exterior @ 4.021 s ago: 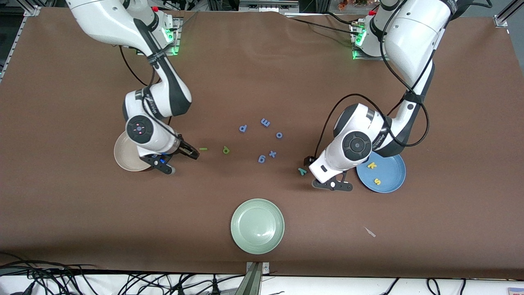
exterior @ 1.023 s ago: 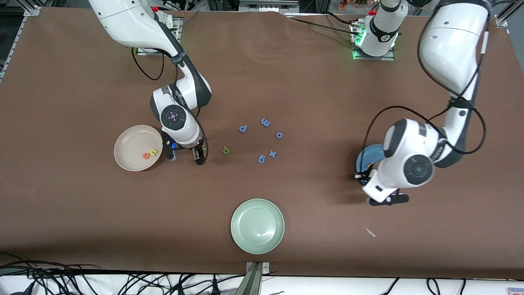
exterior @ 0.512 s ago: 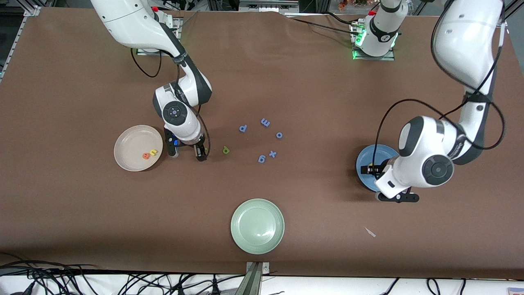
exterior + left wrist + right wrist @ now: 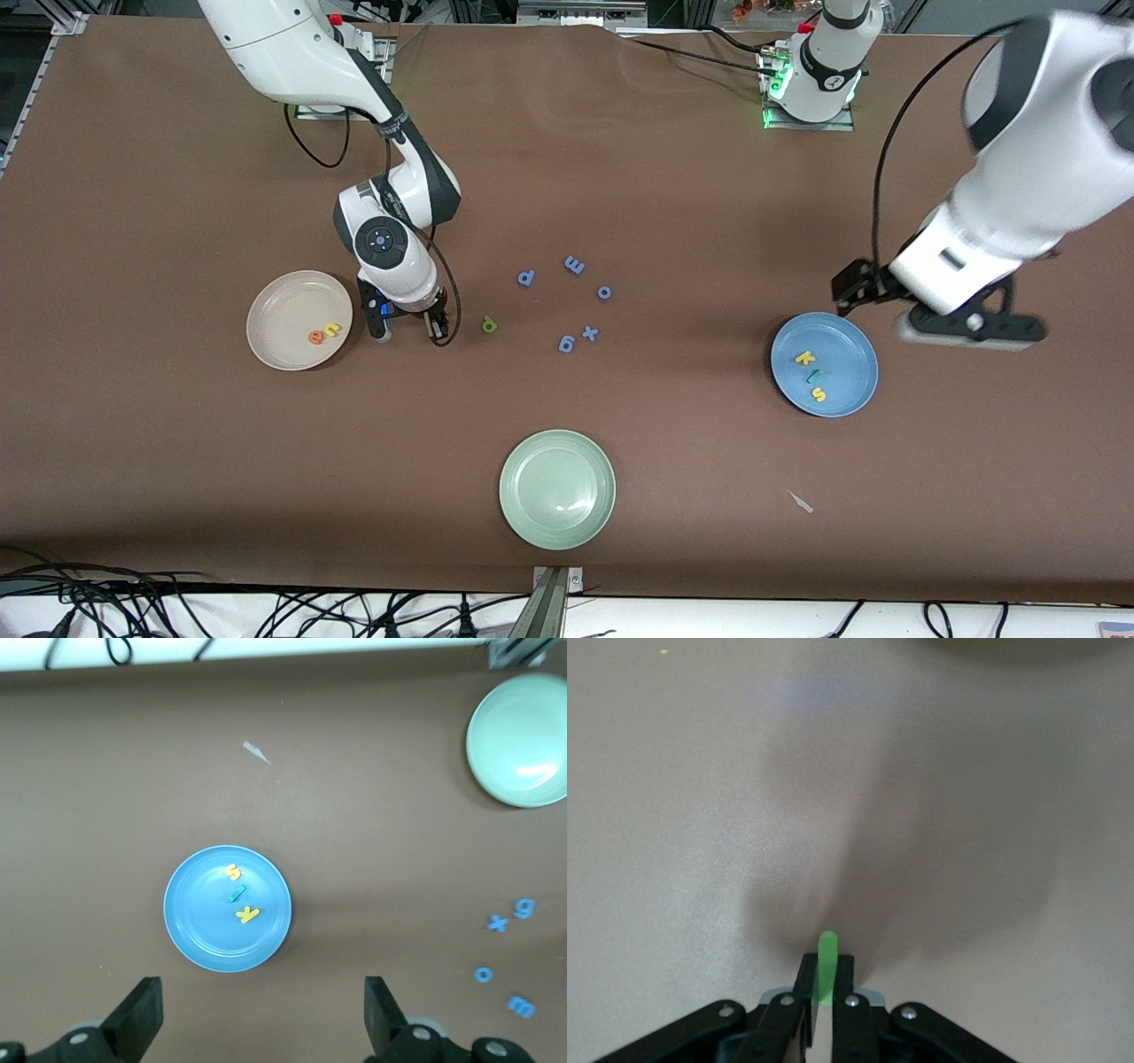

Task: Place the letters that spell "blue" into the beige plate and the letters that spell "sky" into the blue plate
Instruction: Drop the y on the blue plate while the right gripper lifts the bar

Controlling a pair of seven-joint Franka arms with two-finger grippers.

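Between the tips of the right tool (image 4: 822, 992), low on the desk (image 4: 177, 496) just beside the beige plate (image 4: 275, 306), sits the thin green "l" (image 4: 827, 964). The right tool is clenched on it, and only the top of the bar pokes out. To do this step well, I think the tool should keep its tight hold, lift the bar straight up so it does not drag, carry it over the middle of the beige plate, go low, and only then let go. The bar is small and light, so it could stick to a finger or bounce out if it is dropped from high up.

The beige plate already has the orange "e" (image 4: 314, 337) and the yellow "u" (image 4: 331, 329) in it, side by side. The olive-green "b" (image 4: 489, 325) lies on the desk, near the right tool.

The blue plate (image 4: 855, 350) holds the yellow "k" (image 4: 804, 358), the teal "y" (image 4: 813, 376) and the yellow "s" (image 4: 818, 393), so "sky" looks done. The left tool (image 4: 263, 1023) is spread wide with nothing in it, up in the air near the blue plate.

The pale green plate (image 4: 556, 489) has nothing in it. Five blue-purple letters (image 4: 567, 301) lie on the desk in a loose bunch.
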